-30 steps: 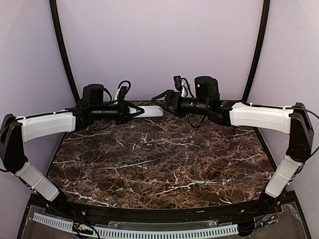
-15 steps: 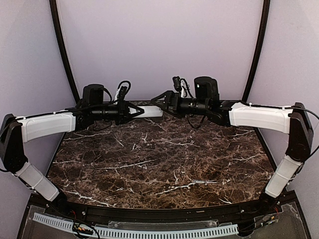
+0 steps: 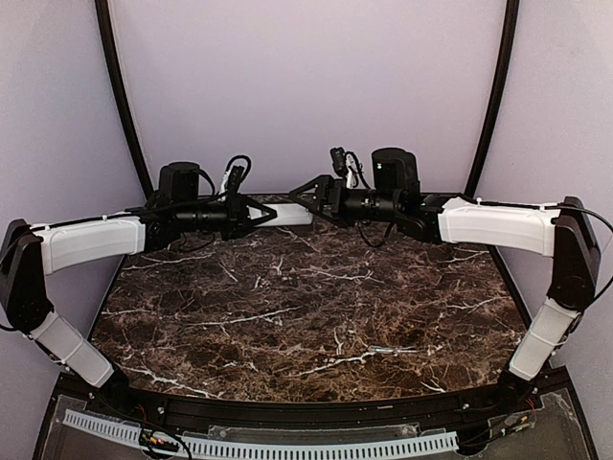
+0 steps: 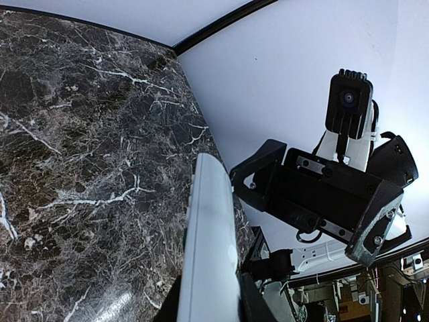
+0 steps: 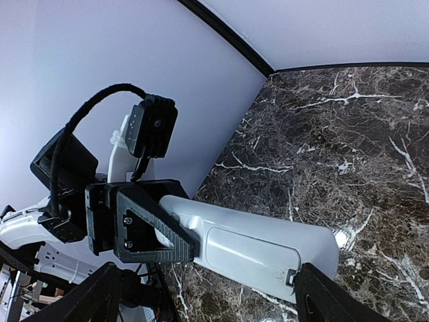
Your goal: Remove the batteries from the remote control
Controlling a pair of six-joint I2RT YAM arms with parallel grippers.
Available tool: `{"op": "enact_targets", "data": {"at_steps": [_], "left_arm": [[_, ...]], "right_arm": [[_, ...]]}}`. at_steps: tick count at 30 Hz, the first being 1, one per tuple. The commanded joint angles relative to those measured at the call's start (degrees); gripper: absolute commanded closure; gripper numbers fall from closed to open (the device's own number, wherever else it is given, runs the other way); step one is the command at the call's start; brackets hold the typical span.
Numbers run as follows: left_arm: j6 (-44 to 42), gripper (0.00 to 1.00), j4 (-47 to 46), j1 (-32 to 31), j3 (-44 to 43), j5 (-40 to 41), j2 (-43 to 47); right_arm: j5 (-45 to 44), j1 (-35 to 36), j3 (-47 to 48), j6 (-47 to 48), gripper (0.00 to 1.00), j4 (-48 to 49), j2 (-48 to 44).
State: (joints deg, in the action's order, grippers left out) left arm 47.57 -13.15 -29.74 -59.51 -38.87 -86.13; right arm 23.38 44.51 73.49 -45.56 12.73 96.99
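While the left jaws clamp the remote control (image 3: 290,215) over the surface (image 3: 306,316), the right jaws gape wide at its free end; battery cover (image 5: 249,253) looks shut, 0 batteries out, all unloading remains.

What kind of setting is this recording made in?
Probably a purpose-built robot test booth, not a home: plain lavender walls, a dark marble-pattern tabletop, and curved black frame poles.

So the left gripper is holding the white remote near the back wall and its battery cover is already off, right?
Not quite. The left gripper does hold the remote control near the back wall, but its battery cover is not off: the right wrist view shows it closed.
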Motion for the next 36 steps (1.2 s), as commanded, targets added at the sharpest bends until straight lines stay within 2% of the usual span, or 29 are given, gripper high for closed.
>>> {"op": "enact_targets", "data": {"at_steps": [1,13,36], "left_arm": [[-1.11,1.0,-1.31,0.21,0.57,-0.54,3.3],[-1.87,1.0,-0.87,0.21,0.64,-0.25,3.57],[-2.65,1.0,-1.13,0.21,0.78,-0.51,3.79]], "right_arm": [[1.89,0.4,1.47,-0.54,0.12,1.58,1.55],[5.64,0.3,1.32,-1.16,0.12,4.46,1.35],[15.98,-0.21,-1.03,-4.61,0.11,17.42,1.67]]}}
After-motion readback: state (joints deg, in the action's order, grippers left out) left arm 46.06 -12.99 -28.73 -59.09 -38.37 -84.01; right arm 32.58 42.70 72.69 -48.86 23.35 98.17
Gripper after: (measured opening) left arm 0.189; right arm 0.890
